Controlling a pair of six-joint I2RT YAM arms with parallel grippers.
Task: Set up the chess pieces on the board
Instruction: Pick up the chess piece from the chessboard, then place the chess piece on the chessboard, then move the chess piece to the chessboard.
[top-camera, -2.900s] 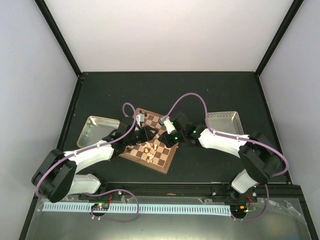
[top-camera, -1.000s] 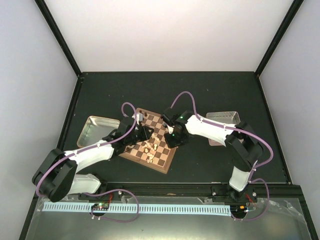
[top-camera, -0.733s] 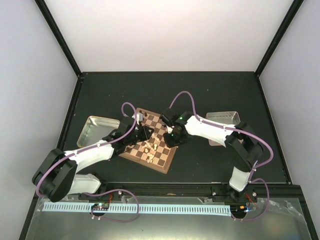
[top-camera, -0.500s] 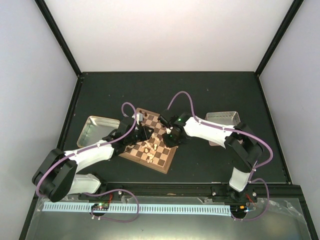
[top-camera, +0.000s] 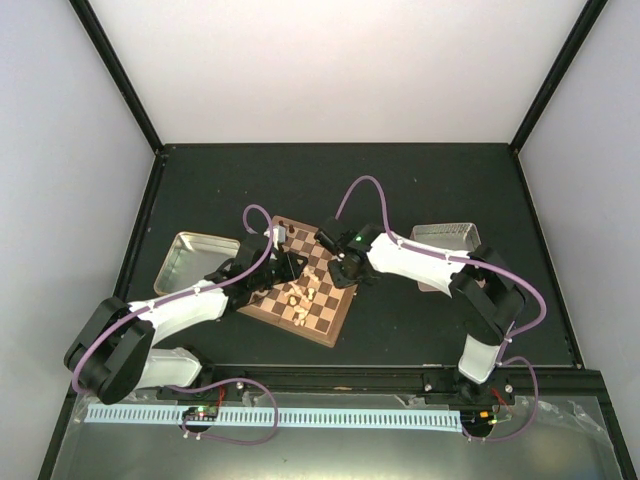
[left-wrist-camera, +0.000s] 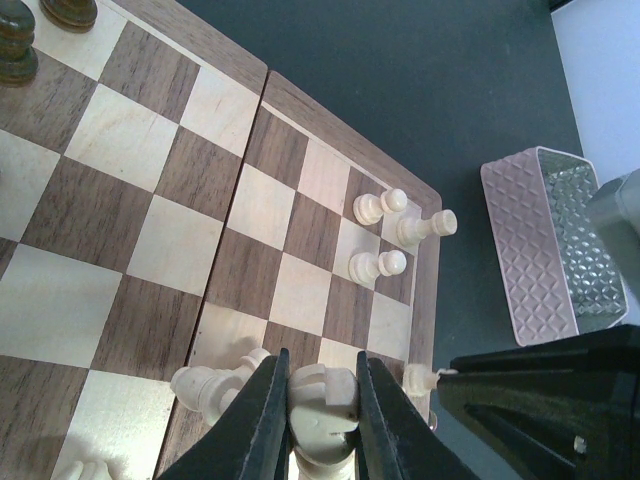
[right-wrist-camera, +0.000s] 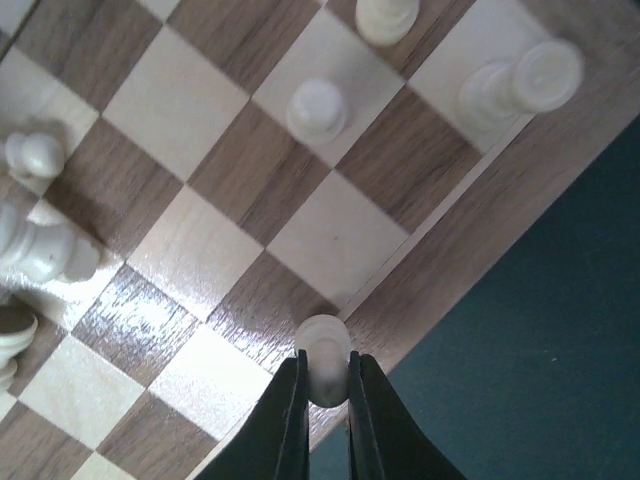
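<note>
Top external view, looking down on the board (top-camera: 300, 285), set askew on the dark counter (top-camera: 420, 190) between a gold tin tray (top-camera: 195, 262) on the left and a pinkish-grey tray (top-camera: 447, 240) on the right, both clear of the board. Crowded from both sides: left claw (top-camera: 289, 265) and right claw (top-camera: 342, 272) near each other over the checks, purple cables (top-camera: 365, 195) looping above.

Through the left wrist camera, clamped between the left claw's black fingers (left-wrist-camera: 262, 425): a cream chessman (left-wrist-camera: 322, 398), over the squares near the board's rim. Just beside it on the left, another pale piece (left-wrist-camera: 205, 385); farther off, three small pawns (left-wrist-camera: 380, 235) clustered in the corner, and dark chessmen (left-wrist-camera: 15, 45) at the opposite end. Beyond the rim, the ribbed wall of the pinkish-grey tray.

Through the right wrist camera, closed tight on a cream pawn (right-wrist-camera: 324, 348) right at the board's brown edge, dark counter just past it; cannot tell whether touching the wood. Around it, more of the chess pieces (right-wrist-camera: 318, 108): a taller one (right-wrist-camera: 520, 85) by the rim, several bunched at the left (right-wrist-camera: 40, 245).
</note>
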